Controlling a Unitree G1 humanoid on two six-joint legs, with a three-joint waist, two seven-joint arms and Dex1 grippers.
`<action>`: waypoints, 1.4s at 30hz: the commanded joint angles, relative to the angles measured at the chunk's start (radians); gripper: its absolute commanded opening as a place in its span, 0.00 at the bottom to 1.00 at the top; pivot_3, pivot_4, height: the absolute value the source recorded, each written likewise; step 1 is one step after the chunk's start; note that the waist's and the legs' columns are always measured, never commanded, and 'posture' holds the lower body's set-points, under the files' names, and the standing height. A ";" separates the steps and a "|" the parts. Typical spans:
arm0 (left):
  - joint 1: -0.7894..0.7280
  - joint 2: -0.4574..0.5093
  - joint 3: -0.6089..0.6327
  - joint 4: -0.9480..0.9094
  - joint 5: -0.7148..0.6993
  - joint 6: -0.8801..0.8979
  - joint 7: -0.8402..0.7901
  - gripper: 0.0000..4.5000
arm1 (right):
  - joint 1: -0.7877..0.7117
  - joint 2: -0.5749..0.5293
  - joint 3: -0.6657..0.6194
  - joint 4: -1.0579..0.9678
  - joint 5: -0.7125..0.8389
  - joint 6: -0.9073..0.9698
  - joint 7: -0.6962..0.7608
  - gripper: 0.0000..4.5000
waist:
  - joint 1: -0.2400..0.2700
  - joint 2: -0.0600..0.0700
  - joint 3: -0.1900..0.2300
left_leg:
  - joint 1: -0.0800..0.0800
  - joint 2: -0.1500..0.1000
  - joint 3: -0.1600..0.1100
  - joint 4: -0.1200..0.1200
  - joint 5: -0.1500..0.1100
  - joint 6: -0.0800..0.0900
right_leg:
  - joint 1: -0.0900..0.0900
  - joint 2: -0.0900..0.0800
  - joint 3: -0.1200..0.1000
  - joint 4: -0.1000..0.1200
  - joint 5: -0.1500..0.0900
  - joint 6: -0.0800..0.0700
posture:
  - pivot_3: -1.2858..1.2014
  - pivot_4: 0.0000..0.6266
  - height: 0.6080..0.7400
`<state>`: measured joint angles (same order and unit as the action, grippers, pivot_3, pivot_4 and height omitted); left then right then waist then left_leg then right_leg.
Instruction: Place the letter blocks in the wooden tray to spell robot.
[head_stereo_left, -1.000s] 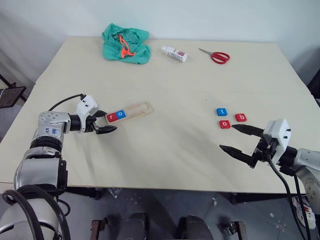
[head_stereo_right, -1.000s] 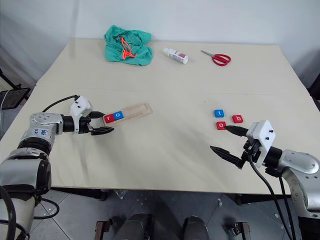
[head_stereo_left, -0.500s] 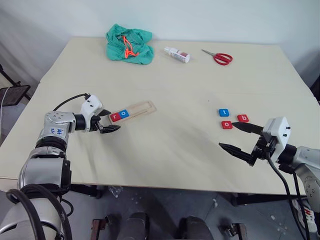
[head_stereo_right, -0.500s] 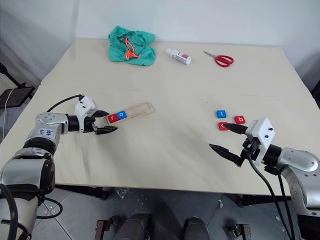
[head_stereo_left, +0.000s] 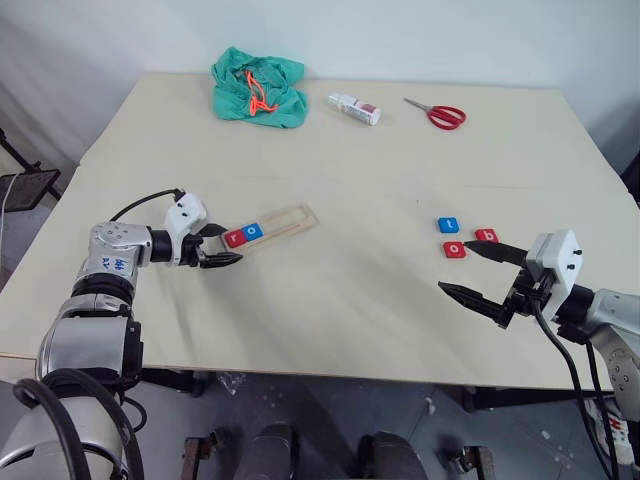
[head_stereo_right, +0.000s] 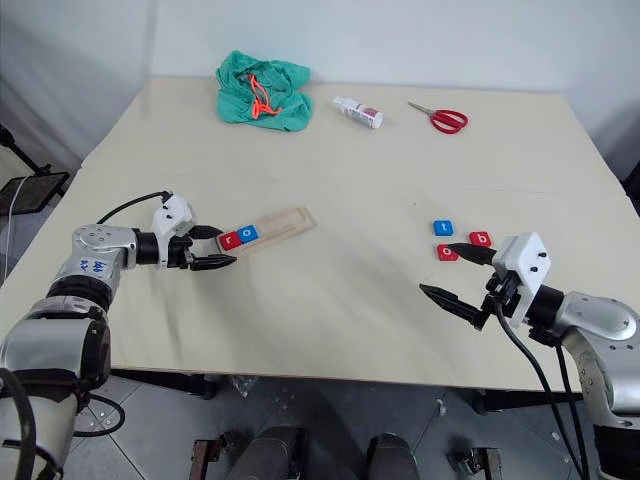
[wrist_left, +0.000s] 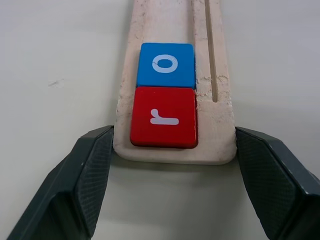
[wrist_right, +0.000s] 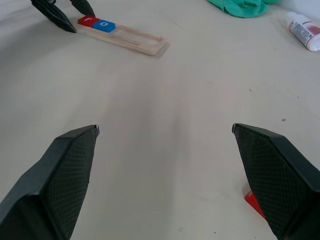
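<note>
Already two tiles seated; three loose on the table.

Left gripper (wrist_left: 172, 150) straddles the near end of the wooden tray (head_stereo_left: 290, 217), fingers spread at its corners, clamping it. A careless nudge could skew the tray or jolt the seated blocks. Right gripper (head_stereo_left: 487, 274) hangs released beside the loose letter blocks (head_stereo_left: 463, 238); a sloppy pick might shove a neighbour. Readable: red "r" (wrist_left: 164, 119), blue "o" (wrist_left: 165, 65) in tray; loose "t", "o", "b". Bottle (head_stereo_left: 354, 107) label unreadable.

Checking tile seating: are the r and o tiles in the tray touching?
Touching. The left wrist view shows the red r edge to edge against the blue o in the tray, no gap between them.
</note>
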<state>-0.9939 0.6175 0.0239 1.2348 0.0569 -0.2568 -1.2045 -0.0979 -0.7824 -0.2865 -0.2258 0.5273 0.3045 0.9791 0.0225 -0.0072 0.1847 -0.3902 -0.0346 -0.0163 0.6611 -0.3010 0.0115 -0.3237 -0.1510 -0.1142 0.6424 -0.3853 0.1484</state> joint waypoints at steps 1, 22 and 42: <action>0.053 -0.047 0.009 -0.134 -0.067 -0.021 -0.083 0.82 | -0.016 -0.023 -0.004 0.008 -0.001 -0.022 0.035 1.00 | 0.001 0.000 0.000 | -0.001 0.000 0.000 0.000 0.000 0.000 | 0.000 0.000 0.000 0.000 0.000 0.000 | 0.52 0.24 1.00; 0.452 -0.193 -0.176 -1.095 -0.163 0.402 0.023 0.82 | -0.004 -0.097 0.049 0.133 -0.070 -0.124 0.277 1.00 | 0.003 0.000 0.000 | -0.002 0.001 -0.001 0.001 0.000 0.002 | 0.002 0.001 0.004 -0.010 0.000 0.000 | 0.52 0.24 1.00; 0.546 -0.148 -0.259 -1.189 -0.159 0.428 0.063 0.82 | 0.021 -0.106 0.017 0.144 -0.075 -0.125 0.271 1.00 | 0.004 0.000 0.000 | -0.002 0.001 -0.001 0.000 0.000 0.002 | 0.003 0.002 0.005 -0.015 0.000 0.000 | 0.52 0.24 1.00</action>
<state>-0.4537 0.4662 -0.2265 0.0555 -0.0941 0.1887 -1.1449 -0.0814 -0.8667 -0.2375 -0.0671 0.4410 0.1833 1.2520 0.0265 -0.0075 0.1849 -0.3925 -0.0333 -0.0174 0.6612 -0.3013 0.0135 -0.3205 -0.1493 -0.1092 0.6277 -0.3853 0.1483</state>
